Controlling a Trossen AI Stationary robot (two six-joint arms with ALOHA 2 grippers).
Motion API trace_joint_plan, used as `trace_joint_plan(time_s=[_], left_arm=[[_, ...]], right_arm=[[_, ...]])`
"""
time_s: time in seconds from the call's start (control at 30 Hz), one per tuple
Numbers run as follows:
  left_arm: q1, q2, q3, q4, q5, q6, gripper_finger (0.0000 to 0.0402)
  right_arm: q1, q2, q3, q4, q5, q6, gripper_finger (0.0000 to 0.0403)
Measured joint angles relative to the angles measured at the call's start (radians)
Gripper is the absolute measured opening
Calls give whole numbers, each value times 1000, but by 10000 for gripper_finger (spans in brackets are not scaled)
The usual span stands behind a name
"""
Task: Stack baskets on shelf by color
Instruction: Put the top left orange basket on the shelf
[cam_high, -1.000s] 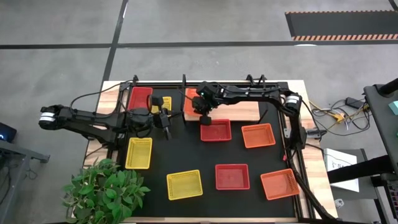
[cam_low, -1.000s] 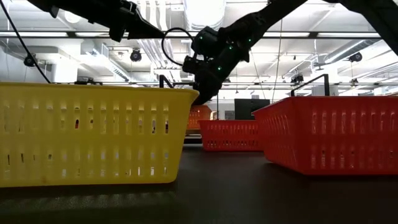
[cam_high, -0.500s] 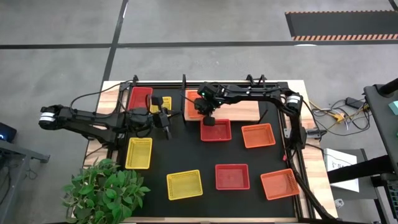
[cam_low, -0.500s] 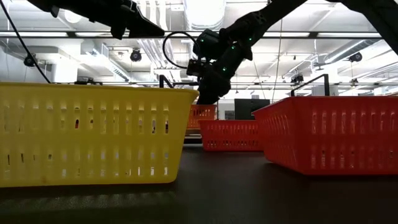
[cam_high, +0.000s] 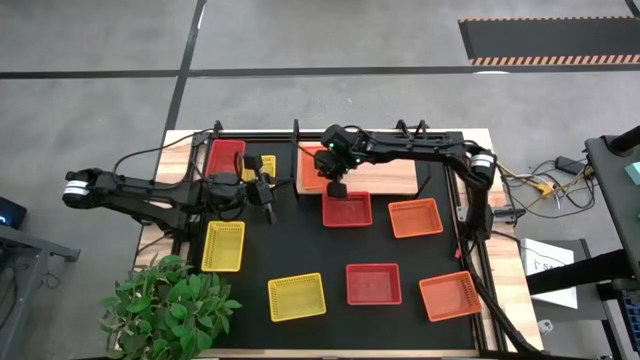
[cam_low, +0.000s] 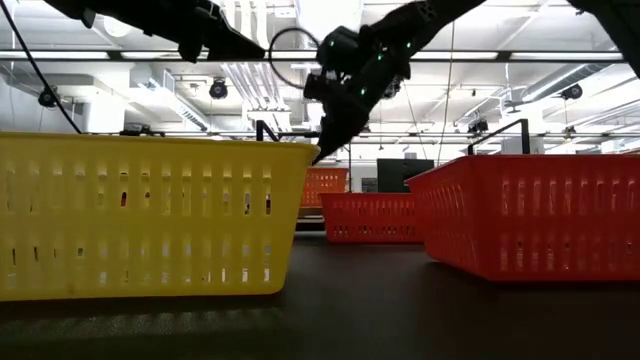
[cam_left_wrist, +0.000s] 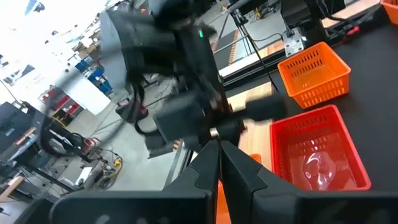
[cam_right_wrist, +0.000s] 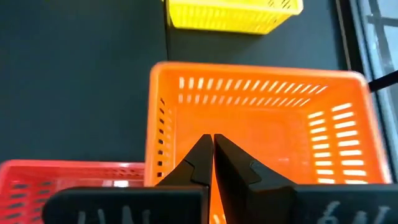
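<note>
An orange basket (cam_high: 311, 166) (cam_right_wrist: 261, 124) stands at the left end of the wooden shelf (cam_high: 385, 177). My right gripper (cam_high: 336, 190) (cam_right_wrist: 212, 149) hangs shut a little above this basket's near part, with nothing in it; in the low view its tip (cam_low: 321, 154) is up in the air. A red basket (cam_high: 347, 209) sits on the mat just in front of the shelf. My left gripper (cam_high: 271, 203) (cam_left_wrist: 219, 152) is shut and empty, held level above the mat left of the shelf, next to a yellow basket (cam_high: 262, 167).
On the black mat stand an orange basket (cam_high: 415, 217), two yellow ones (cam_high: 223, 246) (cam_high: 296, 296), a red one (cam_high: 373, 284) and another orange one (cam_high: 450, 296). A red basket (cam_high: 226, 157) is at the far left. A green plant (cam_high: 165, 305) fills the near left corner.
My right gripper has risen from low over the orange basket on the shelf, staying shut and pointing slantwise down. That basket has shifted slightly; the other baskets have kept their places.
</note>
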Motion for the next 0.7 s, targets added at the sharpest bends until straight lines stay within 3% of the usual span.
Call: trace_joint_plan(time_s=[0.13,0.33,0.5,0.7], left_arm=[[-1,0,0,0,0,-3,0],[-2,-3,0,-1,0,-54,0],[-2,2,-1,-1,0,-54,0],[-2,0,0,0,0,-54,0]], right_arm=[[17,-53,-5,-12,-29,11,9],[74,-76,-19,-53,-172,62,9],[115,-30,-27,-47,-166,73,9],[114,17,-28,1,-54,74,9]])
